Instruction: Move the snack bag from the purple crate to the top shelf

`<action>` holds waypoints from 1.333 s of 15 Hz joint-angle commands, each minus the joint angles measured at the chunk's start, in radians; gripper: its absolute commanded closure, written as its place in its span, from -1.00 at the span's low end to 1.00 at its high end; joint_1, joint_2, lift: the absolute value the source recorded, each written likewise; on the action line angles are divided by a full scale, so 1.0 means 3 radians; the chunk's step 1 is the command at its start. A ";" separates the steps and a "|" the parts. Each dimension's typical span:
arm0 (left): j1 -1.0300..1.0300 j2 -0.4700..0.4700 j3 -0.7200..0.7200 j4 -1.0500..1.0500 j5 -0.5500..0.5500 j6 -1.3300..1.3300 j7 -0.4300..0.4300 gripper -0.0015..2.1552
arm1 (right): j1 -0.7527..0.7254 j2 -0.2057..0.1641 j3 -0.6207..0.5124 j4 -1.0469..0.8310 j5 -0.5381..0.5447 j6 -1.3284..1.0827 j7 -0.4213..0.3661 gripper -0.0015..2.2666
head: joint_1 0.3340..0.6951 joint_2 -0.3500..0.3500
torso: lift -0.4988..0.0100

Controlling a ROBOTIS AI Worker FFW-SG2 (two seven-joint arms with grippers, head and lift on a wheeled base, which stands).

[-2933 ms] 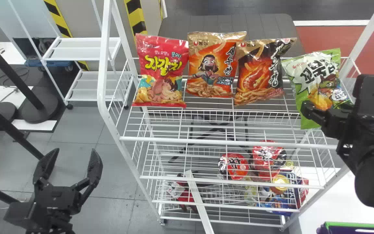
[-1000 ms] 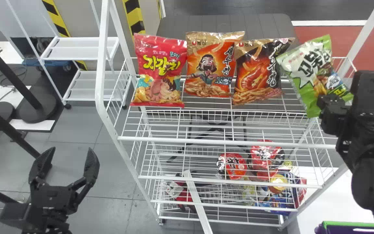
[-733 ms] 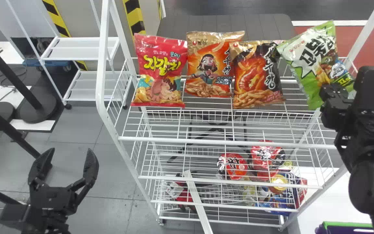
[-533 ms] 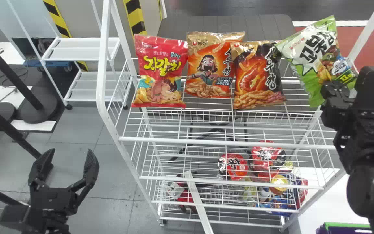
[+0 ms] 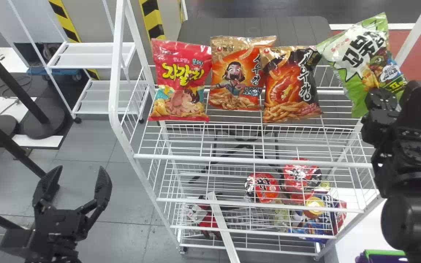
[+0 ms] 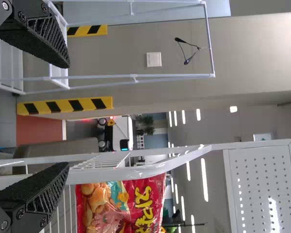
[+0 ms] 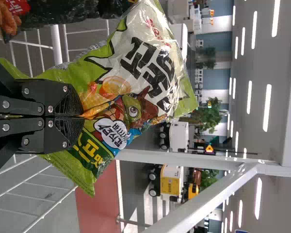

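You seem to be in a robotics lab or workshop hall with a mock shop display: the white wire rack [image 5: 247,159] at your twelve to one o'clock carries packaged snacks [image 5: 183,80]. Hazard striping [image 5: 153,18] marks the wall at eleven; your right wrist view shows wheeled machines [image 7: 170,180] and ceiling strip lights [image 7: 266,108].

By the head view's clock, find on the white wire top shelf [image 5: 331,92]: at eleven, a red foil bag [image 5: 183,78]; at one, an orange-gold foil bag [image 5: 234,75]; at two, a black-orange foil bag [image 5: 287,86]; farther out, a green-white foil bag [image 5: 365,54] in the black right hand [image 5: 382,104]. Look lower toward four for a round red packet [image 5: 263,188], then the purple-green plastic crate [image 5: 384,252].
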 commanded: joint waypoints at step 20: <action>-0.0065 0.0040 -0.0009 0.0090 0.0005 0.0010 0.0000 -0.91 | -0.0512 0.0013 0.0123 0.0955 -0.0172 0.0027 -0.0181 0.68 | 1.00 0.29 | 1.00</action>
